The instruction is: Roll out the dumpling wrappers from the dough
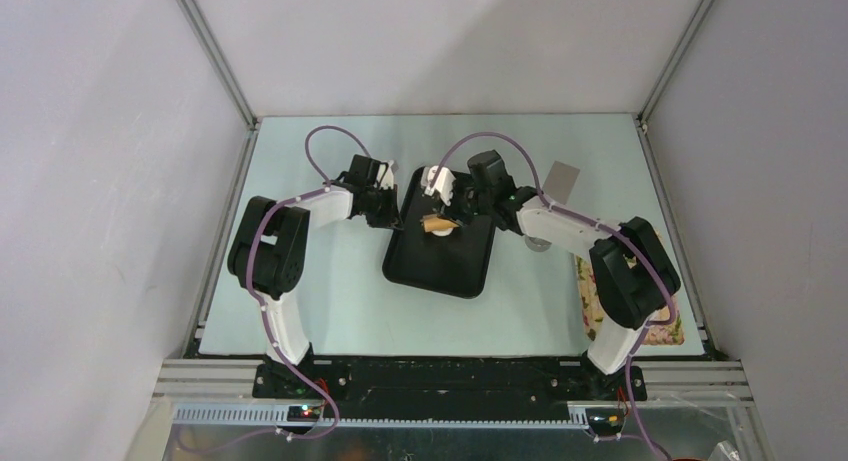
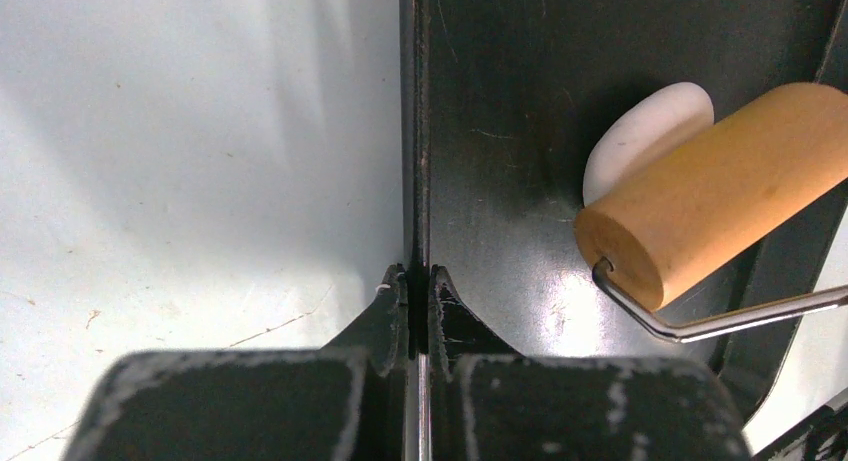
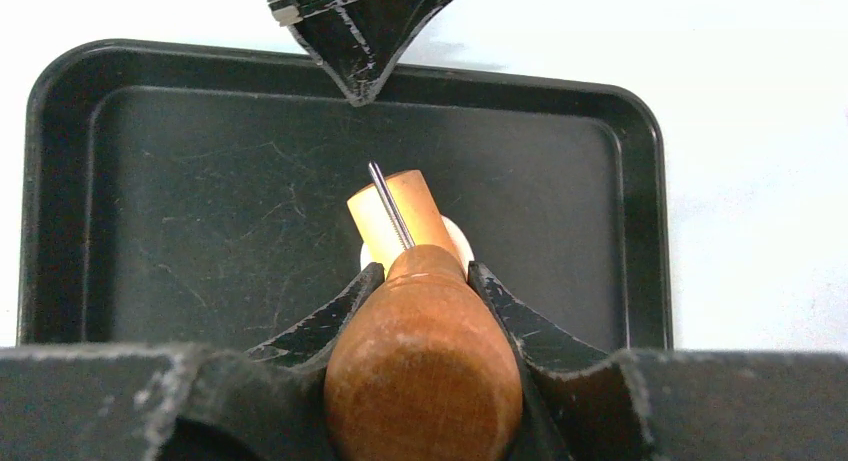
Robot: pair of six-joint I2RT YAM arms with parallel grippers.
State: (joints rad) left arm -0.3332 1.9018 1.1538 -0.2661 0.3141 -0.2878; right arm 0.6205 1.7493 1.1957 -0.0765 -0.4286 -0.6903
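A black tray lies mid-table. My left gripper is shut on the tray's left rim; in the left wrist view its jaws pinch the thin rim edge. My right gripper is shut on the brown wooden handle of a small rolling pin. The pale wooden roller rests on the dough, a small flattened white lump on the tray floor. In the right wrist view the dough only peeks out beside the roller.
A grey rectangular card lies at the back right. A round metal object shows partly under the right arm. A patterned cloth lies at the table's right near side. The left fingers stand at the tray's far rim in the right wrist view.
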